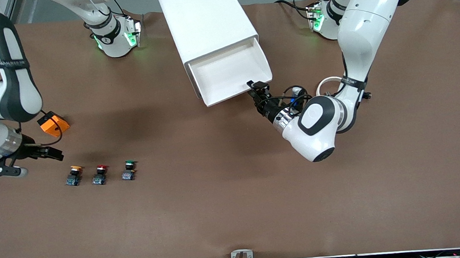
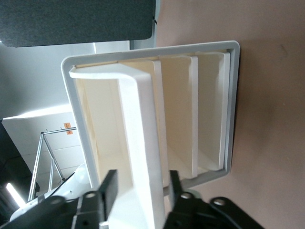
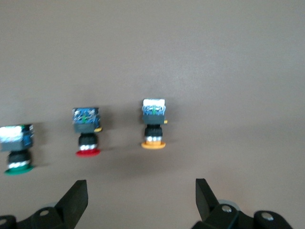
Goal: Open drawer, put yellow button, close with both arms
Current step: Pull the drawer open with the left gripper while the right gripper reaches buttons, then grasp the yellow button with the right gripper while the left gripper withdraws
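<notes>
Left black two-finger claw letting go of the front lip of the pulled-out topmost cream-fronted drawer of the white boxy cabinet. Right black claw spread wide, hanging over the brown desk just beside the small yellow-capped push button, first in a row with red-capped button and green-capped button.

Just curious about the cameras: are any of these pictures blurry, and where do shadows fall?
Right wrist view: soft; the yellow-capped push button is slightly blurred. Left wrist view: the cream-fronted top drawer looks sharp. Front view: crisp, with soft shadows on the brown table beside the white boxy cabinet.
</notes>
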Tool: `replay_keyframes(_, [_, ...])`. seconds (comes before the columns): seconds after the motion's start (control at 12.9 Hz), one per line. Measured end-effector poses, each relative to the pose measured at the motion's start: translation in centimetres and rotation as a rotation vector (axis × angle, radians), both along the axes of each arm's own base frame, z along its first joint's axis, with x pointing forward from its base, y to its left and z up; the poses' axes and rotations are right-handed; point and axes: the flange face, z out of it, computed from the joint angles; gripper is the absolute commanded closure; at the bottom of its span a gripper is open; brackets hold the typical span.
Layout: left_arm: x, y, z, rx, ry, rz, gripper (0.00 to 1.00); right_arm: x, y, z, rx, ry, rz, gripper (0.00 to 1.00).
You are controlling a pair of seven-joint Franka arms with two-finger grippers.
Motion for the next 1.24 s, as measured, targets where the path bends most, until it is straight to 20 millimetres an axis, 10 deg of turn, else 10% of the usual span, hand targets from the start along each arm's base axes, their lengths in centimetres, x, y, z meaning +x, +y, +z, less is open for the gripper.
replay_keyframes(0.46, [3.5, 5.3, 1.2, 0.116, -0.208, -0.091, 0.0, 1.7, -0.4, -11.1, -0.033, -0.096, 0.005, 0.0])
replay_keyframes(0.77, [5.1, 9.0, 3.6, 0.201, -0.482, -0.375, 0.0, 2.5, -0.4, -13.6, -0.037, -0.107, 0.006, 0.0])
replay_keyframes(1.08, [5.7, 12.2, 11.5, 0.118, -0.748, -0.76, 0.0, 3.5, -0.6, -13.2, -0.04, -0.125, 0.006, 1.0])
replay_keyframes(1.24, [6.1, 13.8, 13.7, 0.072, -0.811, -0.921, 0.0, 3.5, -0.6, -13.3, -0.04, -0.126, 0.004, 1.0])
